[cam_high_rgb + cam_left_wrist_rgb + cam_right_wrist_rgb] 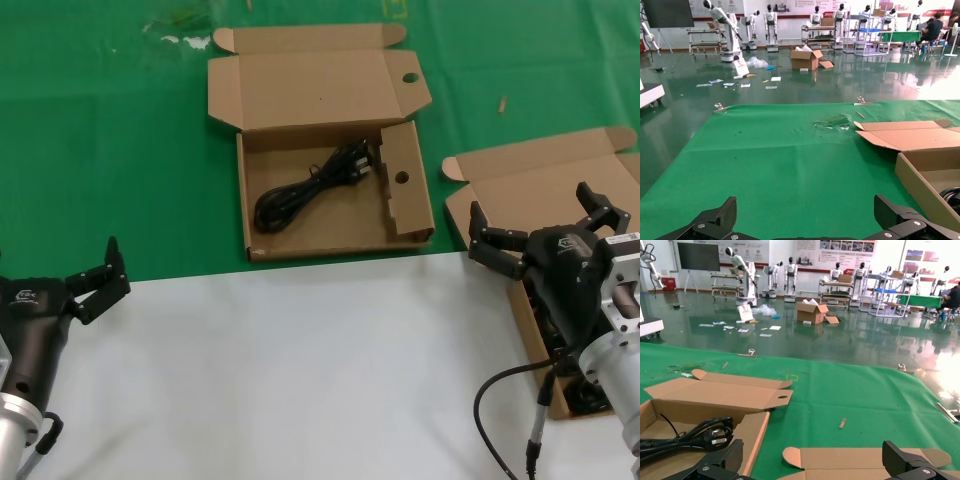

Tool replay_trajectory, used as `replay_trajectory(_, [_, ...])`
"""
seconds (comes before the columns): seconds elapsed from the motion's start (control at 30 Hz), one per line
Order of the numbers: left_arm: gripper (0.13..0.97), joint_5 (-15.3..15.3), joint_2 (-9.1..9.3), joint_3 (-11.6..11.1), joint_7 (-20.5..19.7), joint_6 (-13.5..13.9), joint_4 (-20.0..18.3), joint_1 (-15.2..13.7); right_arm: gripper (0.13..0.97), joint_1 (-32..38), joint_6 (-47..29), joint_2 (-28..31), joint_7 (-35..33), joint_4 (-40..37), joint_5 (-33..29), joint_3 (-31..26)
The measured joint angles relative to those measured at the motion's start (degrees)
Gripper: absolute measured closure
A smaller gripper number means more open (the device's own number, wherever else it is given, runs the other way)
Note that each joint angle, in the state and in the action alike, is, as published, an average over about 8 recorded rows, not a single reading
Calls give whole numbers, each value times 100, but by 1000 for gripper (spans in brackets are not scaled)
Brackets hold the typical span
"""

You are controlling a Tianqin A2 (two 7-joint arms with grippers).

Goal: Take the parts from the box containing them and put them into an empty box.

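In the head view, the box with round holes [330,225] lies open at the middle back, and one black coiled cable [305,190] rests inside it. The plain-lidded box [500,180] is at the right, with more black cable [585,398] showing under my right arm. My right gripper [535,215] hangs open and empty over that box's lid side. In the right wrist view, the plain lid [865,460] sits between the fingers and the cable [695,435] lies in the holed box [752,430]. My left gripper [95,278] is open and empty at the near left.
A green mat [100,150] covers the back of the table and a white surface [300,370] covers the front. A small scrap [503,103] lies on the mat behind the plain box. In the left wrist view, the holed box's wall [920,180] is off to one side.
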Motion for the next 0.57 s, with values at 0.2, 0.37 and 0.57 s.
replay_trajectory(0.2, [132, 0, 0, 0, 0, 0, 0, 0, 129, 0, 0, 0, 0, 0, 0, 0])
replay_trajectory(0.37, [132, 0, 0, 0, 0, 0, 0, 0, 129, 0, 0, 0, 0, 0, 0, 0])
replay_trajectory(0.57, [132, 0, 0, 0, 0, 0, 0, 0, 129, 0, 0, 0, 0, 0, 0, 0])
